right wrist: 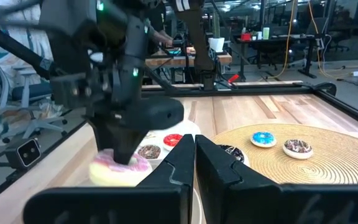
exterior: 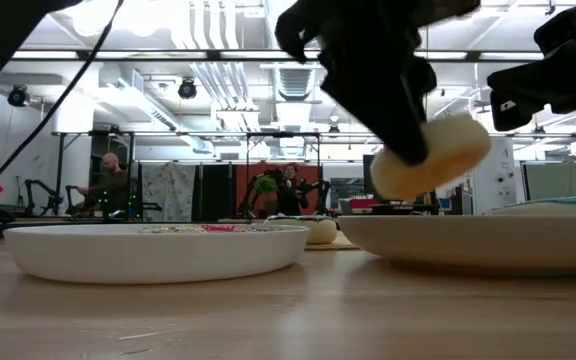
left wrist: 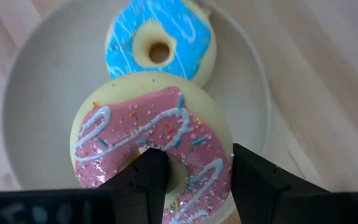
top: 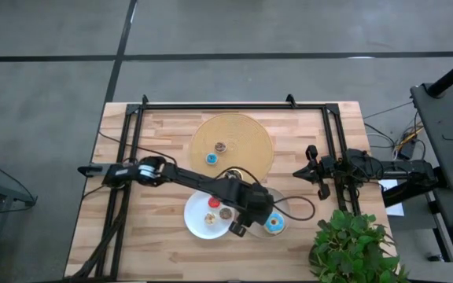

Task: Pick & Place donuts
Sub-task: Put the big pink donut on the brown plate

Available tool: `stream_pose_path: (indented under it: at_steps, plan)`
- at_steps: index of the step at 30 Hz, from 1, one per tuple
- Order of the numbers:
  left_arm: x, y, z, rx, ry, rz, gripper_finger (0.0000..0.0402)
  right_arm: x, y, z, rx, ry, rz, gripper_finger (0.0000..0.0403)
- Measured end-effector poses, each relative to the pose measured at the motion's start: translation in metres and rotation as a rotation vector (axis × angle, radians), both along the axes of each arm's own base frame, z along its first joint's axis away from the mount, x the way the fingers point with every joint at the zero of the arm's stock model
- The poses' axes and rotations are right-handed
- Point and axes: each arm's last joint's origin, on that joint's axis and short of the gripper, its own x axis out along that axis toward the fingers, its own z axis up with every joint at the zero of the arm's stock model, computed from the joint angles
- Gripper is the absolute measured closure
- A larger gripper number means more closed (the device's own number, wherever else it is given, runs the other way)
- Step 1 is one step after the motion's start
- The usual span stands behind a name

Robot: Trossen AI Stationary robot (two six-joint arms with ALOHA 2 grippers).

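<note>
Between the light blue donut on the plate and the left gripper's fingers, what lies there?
The pink-frosted sprinkled donut, gripped by the left gripper, overlapping the light blue donut; left wrist view.

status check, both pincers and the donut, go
Left pincer shut on pink donut, above right-hand white plate. Light blue donut already lying there, close beside. Right pincer shut, empty, parked at table's right edge.
</note>
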Motion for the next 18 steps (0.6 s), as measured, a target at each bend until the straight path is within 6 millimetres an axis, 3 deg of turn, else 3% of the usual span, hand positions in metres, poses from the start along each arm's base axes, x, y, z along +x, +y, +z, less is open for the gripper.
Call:
stream_pose_path:
  at_steps: [8,18]
  plan:
    - [0.008,0.0,0.004,0.007,0.019,0.001,0.0273,0.0,0.0,0.0,0.0,0.0,0.0,0.0394]
    - [0.009,-0.001,-0.009,0.015,0.056,0.001,0.0273,0.0,0.0,0.0,-0.004,-0.001,0.0,0.0394]
